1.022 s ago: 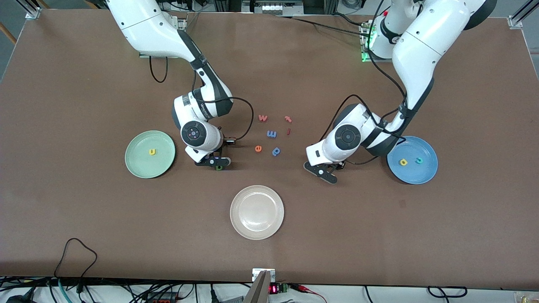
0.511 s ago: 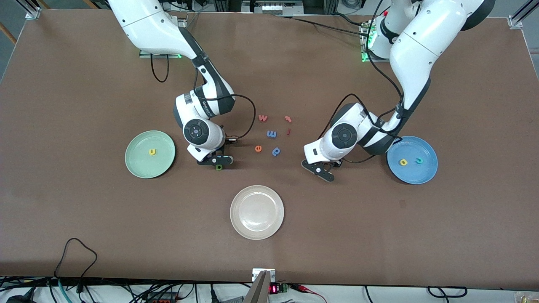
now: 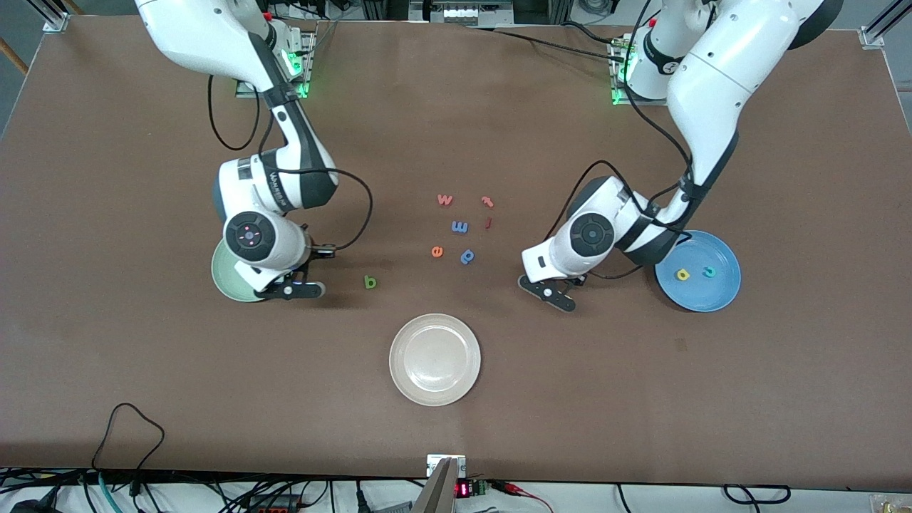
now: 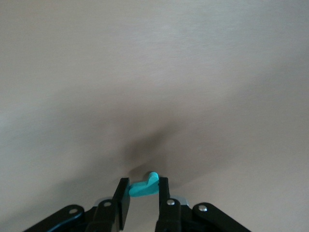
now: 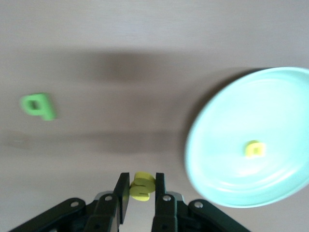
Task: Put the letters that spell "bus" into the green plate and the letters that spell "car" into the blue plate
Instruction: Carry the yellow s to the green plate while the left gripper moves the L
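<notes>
Foam letters like these look featherlight and squishy, so pinching by the side edges seems best; a hard squeeze could pop one out. Right gripper (image 5: 137, 195) is clamped on a yellow s (image 5: 142, 186) just beside the green plate (image 3: 226, 281), where the u (image 5: 254, 148) sits. Left gripper (image 4: 144, 200) pinches a teal r (image 4: 145, 186), near the blue plate (image 3: 719, 246) holding a (image 3: 682, 274) and c (image 3: 708, 271). The b (image 3: 370, 282) lies on the table between the plates.
</notes>
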Robot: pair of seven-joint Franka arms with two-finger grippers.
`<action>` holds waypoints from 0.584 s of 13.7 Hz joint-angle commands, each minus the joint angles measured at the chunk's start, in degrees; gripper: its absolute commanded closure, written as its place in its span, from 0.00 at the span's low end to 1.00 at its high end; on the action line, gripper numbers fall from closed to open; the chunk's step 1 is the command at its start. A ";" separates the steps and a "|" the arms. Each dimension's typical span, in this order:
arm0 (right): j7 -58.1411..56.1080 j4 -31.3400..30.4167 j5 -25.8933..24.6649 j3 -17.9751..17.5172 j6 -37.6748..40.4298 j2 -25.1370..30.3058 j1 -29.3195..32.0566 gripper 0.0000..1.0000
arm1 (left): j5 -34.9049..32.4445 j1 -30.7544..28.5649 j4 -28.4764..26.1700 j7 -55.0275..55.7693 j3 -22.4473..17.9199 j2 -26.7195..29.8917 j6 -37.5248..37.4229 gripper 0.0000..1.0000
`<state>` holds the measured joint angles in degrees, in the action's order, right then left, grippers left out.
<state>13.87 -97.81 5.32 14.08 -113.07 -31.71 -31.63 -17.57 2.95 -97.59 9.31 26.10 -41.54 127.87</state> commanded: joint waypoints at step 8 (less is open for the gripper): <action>-9.56 -5.90 -1.02 2.00 -3.82 -0.01 3.42 0.85 | -1.33 -20.51 -3.82 -17.83 -0.26 8.66 -18.61 0.77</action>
<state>6.09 -102.43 4.79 16.40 -115.03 -31.98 -29.55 -17.72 -15.43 -98.29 -6.78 25.09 -34.76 111.48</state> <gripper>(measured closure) 0.749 0.718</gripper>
